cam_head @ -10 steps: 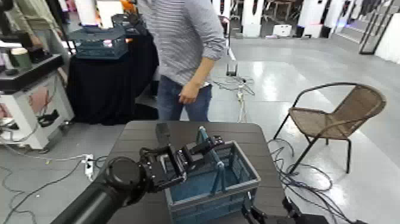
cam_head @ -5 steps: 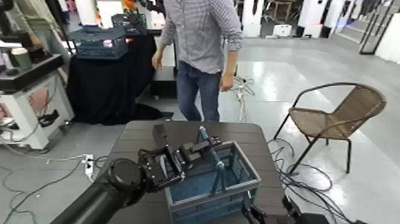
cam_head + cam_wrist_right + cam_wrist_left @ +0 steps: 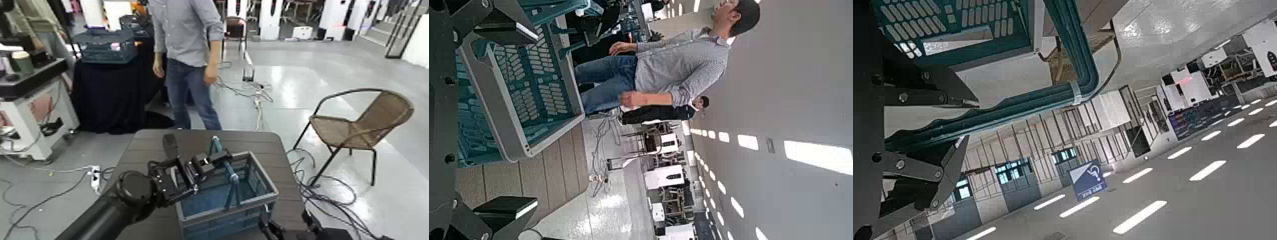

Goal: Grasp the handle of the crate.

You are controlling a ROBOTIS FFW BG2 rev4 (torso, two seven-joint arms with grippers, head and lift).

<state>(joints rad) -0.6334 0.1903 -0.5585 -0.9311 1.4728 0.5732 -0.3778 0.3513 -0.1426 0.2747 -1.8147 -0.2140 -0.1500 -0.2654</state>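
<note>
Left end effector: placed over the crate [image 3: 226,217], its fingers narrowed around the handle, which is seen held between their tips; left end effector [image 3: 220,157].
Handle [image 3: 232,178]: raised above the crate and arched across its width – teal-blue, with its bar passing between the fingertips [image 3: 965,102].
Crate: rested on the dark slatted worktop [image 3: 150,148], its grey rim uppermost and its ribbed sides exposed (the bottom is partly hidden by the near side).
Right end effector [image 3: 288,220]: held low beside the crate, at the near right part of the worktop; its fingers are spread wide, with nothing gripped between them.
Person [image 3: 191,38]: seen standing beyond the worktop, in a grey shirt and jeans, with both arms lowered.
Wicker chair [image 3: 364,121]: stood on the floor to the right of the worktop, apart from it – cables [image 3: 341,210] are strewn beneath and near it.
Darker blue crate [image 3: 105,50]: set well behind, at the left, on a stand draped in black cloth [image 3: 112,96].
</note>
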